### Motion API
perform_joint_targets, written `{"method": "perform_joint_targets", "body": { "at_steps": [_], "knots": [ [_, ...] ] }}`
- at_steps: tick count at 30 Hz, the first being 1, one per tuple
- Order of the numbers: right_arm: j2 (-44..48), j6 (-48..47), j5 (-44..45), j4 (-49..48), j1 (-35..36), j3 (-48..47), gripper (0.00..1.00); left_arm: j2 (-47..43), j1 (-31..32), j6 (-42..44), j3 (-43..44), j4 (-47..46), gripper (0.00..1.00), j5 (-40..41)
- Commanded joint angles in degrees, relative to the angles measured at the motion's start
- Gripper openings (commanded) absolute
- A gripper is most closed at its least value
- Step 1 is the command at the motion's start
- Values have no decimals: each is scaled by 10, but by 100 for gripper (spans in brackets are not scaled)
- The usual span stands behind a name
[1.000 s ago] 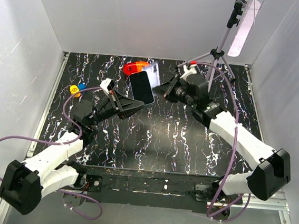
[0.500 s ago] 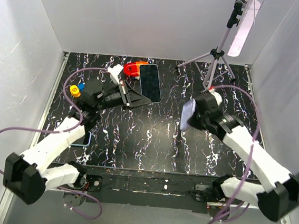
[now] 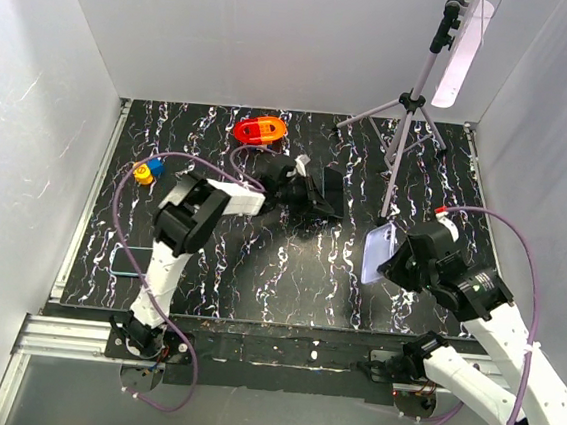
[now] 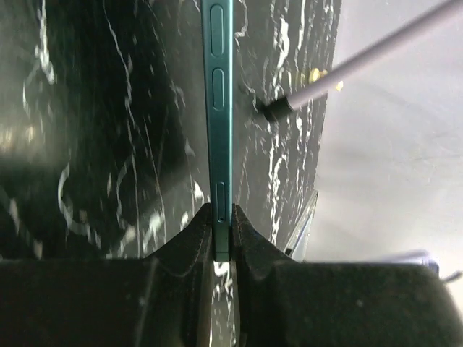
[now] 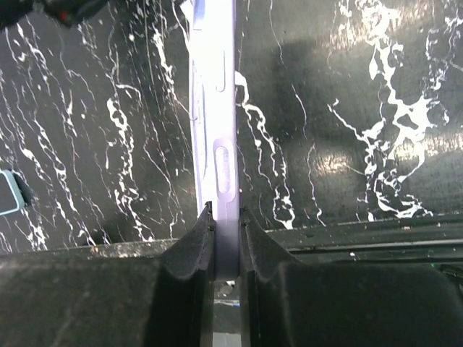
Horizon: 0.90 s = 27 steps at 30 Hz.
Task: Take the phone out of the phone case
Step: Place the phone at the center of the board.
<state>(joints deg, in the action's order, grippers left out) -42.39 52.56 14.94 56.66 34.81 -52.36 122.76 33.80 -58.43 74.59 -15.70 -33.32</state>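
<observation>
Teal phone (image 4: 218, 108), clamped edge-on between the fingers of the left gripper (image 4: 221, 220), top-view centre; lilac case (image 5: 214, 101), clamped likewise by the right gripper (image 5: 224, 220), top-view lower right.

A robotics lab test cell was shown. A black marbled table (image 3: 288, 273) was enclosed by plain white panels (image 3: 280, 41). A left arm (image 3: 163, 266) and a right arm (image 3: 526, 351) were bolted to an aluminium rail (image 3: 71, 333) and fed by purple cables (image 3: 494, 213). A tripod (image 3: 406, 109) carrying a light tube (image 3: 462, 49) was set at the back.
</observation>
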Motion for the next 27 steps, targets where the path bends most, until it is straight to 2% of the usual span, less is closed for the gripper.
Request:
{"method": "perform_joint_targets", "body": {
  "at_steps": [1, 5, 10, 12, 16, 19, 21, 24, 27],
  "knots": [
    [29, 4, -35, 7, -2, 12, 1, 64, 7, -33, 115, -58, 0, -22],
    [46, -4, -68, -16, -2, 25, 1, 127, 8, -62, 162, -68, 0, -18],
    [36, -15, -126, -44, -2, 46, 1, 182, 9, -70, 240, -1, 0, -16],
    [35, -18, -145, -59, -1, 59, 1, 192, 9, -70, 267, 36, 10, -18],
    [33, -18, -183, -88, -1, 85, 1, 175, 7, -46, 264, 90, 42, -12],
    [28, -15, -199, -105, 0, 108, 1, 144, 2, -6, 246, 134, 54, 4],
    [16, -11, -214, -122, -1, 124, 1, 123, -2, 20, 242, 170, 70, 5],
    [-8, 1, -231, -148, 0, 146, 1, 74, -9, 60, 226, 230, 80, 9],
    [-21, 14, -209, -170, 0, 177, 1, 10, -14, 75, 175, 246, 88, 11]
  ]
}}
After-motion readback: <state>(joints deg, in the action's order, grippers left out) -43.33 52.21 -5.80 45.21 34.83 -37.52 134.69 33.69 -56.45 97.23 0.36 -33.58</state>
